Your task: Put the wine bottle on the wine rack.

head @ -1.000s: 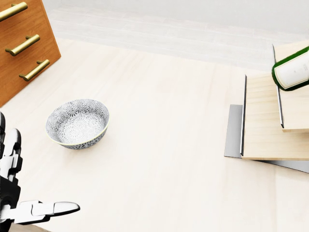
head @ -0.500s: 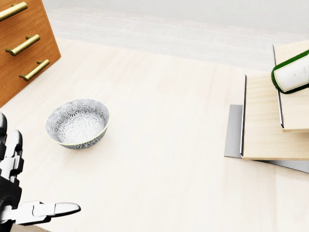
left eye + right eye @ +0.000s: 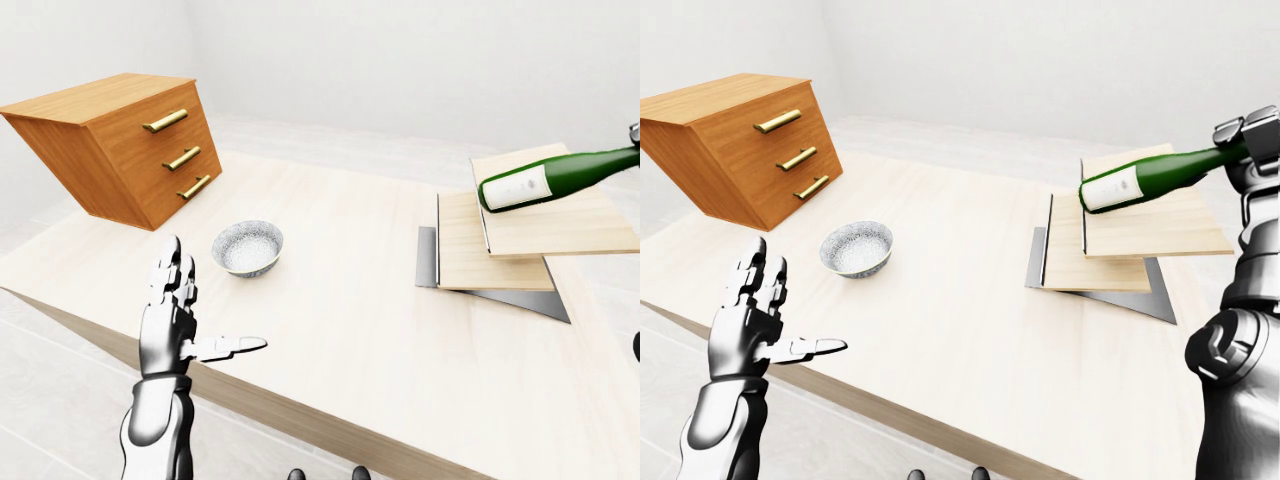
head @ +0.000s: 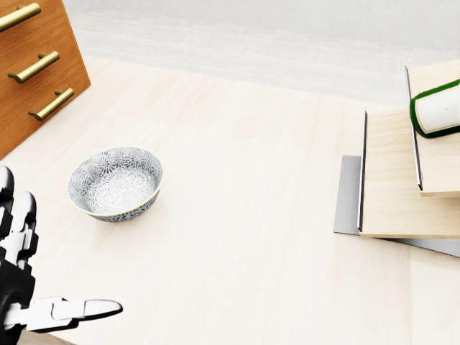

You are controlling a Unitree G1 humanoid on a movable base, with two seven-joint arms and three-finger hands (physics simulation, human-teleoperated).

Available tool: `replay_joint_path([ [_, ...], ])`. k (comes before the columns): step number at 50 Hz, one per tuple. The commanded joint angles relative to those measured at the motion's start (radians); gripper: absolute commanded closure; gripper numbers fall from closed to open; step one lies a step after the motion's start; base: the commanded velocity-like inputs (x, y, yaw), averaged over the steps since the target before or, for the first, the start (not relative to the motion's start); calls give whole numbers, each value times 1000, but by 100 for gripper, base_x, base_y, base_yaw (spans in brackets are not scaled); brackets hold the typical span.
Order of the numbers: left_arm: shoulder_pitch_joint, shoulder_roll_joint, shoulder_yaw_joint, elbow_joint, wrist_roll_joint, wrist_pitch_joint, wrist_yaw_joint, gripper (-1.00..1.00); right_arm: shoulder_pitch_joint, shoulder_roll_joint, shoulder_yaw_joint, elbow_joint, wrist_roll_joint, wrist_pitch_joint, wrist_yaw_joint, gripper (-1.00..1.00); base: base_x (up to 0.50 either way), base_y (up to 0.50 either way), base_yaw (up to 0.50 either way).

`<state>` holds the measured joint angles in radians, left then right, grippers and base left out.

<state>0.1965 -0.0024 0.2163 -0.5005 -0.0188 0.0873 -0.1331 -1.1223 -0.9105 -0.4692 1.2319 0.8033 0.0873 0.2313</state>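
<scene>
Green glass marks the wine bottle (image 3: 1150,178), which hangs nearly level in the air above the stepped wooden wine rack (image 3: 1118,240), its white-labelled base pointing toward the view's left and its neck running up to the right. The right robot hand (image 3: 1252,140) closes round the neck at the right edge of the right-eye view, with the silver forearm rising below it. The rack's pale boards sit on a grey base plate (image 3: 497,292) near the right side of the tabletop (image 3: 340,300), and the bottle is clear of the boards. Between the rack and a patterned bowl (image 4: 115,183) lies a wide bare stretch of pale wood. A wooden drawer chest (image 3: 120,145) with brass handles stands at the upper left, apart from the bowl. The tabletop's near edge runs diagonally across the bottom of both eye views. Only the right-eye view shows the right robot hand on the neck; the left-eye view cuts it off at the frame edge, and the head view shows just the bottle's labelled end. The left robot hand (image 3: 180,320) is raised at the near edge, fingers (image 3: 172,275) spread upward, thumb out to the right, holding nothing.
</scene>
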Motion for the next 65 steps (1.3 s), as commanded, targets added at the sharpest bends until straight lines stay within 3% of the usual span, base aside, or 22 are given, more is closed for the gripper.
replay_joint_path([
  [1, -12, 3, -1, 23, 1, 0, 2, -100, 39, 8, 53, 49, -9, 0, -53, 100, 0, 0, 0],
  [30, -13, 6, -9, 34, 3, 0, 5, -100, 74, 12, 52, 58, -18, 0, -77, 97, 0, 0, 0],
  [39, -18, 12, -6, 96, -1, 0, 1, -100, 77, 11, 50, 58, -20, 0, -81, 65, 0, 0, 0],
  [45, -11, 10, -10, 74, 0, 0, 4, -100, 82, 11, 49, 58, -18, 0, -80, 30, 0, 0, 0],
  [52, -5, 7, -15, 40, 3, 0, 8, -100, 91, 7, 51, 57, -23, 0, -76, 18, 0, 0, 0],
  [54, -5, 7, -17, 40, 5, 0, 8, -100, 92, 5, 50, 58, -22, 0, -75, 1, 0, 0, 0],
  [55, -6, 6, -17, 41, 6, 0, 9, -100, 93, 4, 49, 58, -22, 0, -77, -39, 0, 0, 0],
  [58, -5, 6, -19, 38, 6, 0, 9, -100, 95, 0, 45, 59, -19, 0, -76, -100, 0, 0, 0],
  [65, -5, 6, -18, 27, 6, 0, 9, -100, 93, -14, 36, 58, -10, 0, -84, -100, 0, 0, 0],
])
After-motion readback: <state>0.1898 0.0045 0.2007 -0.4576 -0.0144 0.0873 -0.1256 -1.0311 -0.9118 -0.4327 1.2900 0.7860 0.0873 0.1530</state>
